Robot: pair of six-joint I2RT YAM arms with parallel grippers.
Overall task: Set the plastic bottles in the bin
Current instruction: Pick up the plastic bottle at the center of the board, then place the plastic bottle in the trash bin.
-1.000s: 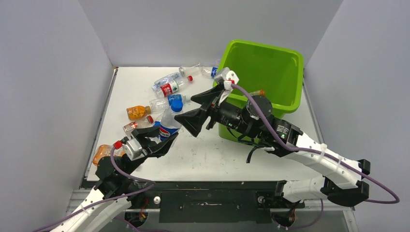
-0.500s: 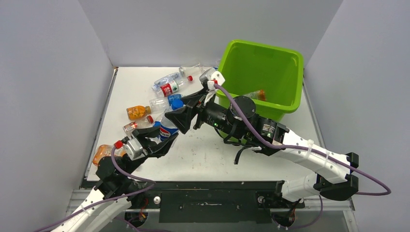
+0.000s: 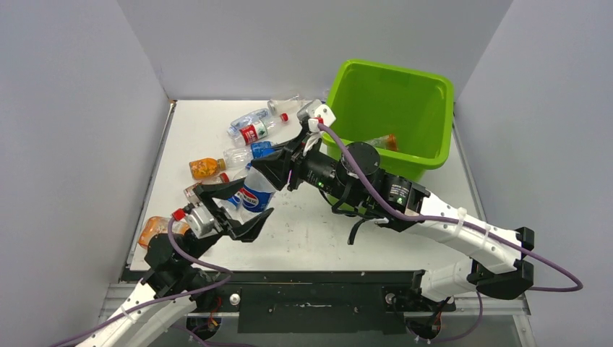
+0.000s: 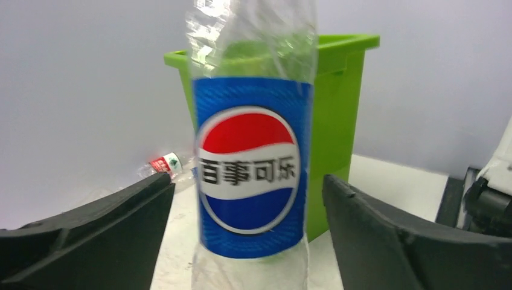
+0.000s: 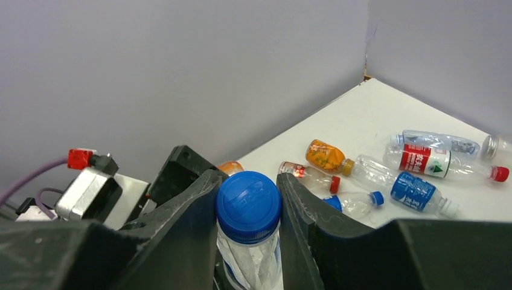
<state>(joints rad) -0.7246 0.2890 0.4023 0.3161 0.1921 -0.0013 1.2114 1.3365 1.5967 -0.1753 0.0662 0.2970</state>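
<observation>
A clear Pepsi bottle with a blue label stands upright between the two arms. My right gripper is shut on its blue cap, one finger on each side. My left gripper is open around the bottle's body, and its fingers stand clear of the label on both sides. The lime-green bin is at the back right, behind the bottle in the left wrist view. An orange-capped bottle lies inside the bin.
More bottles lie on the white table at the back left: an orange one, a red-labelled one, a clear one beside the bin and an orange one by my left arm. Grey walls enclose the table.
My right gripper moved left to the Pepsi bottle and shut on its cap. My left gripper, which was holding the bottle, opened and let go of it.
</observation>
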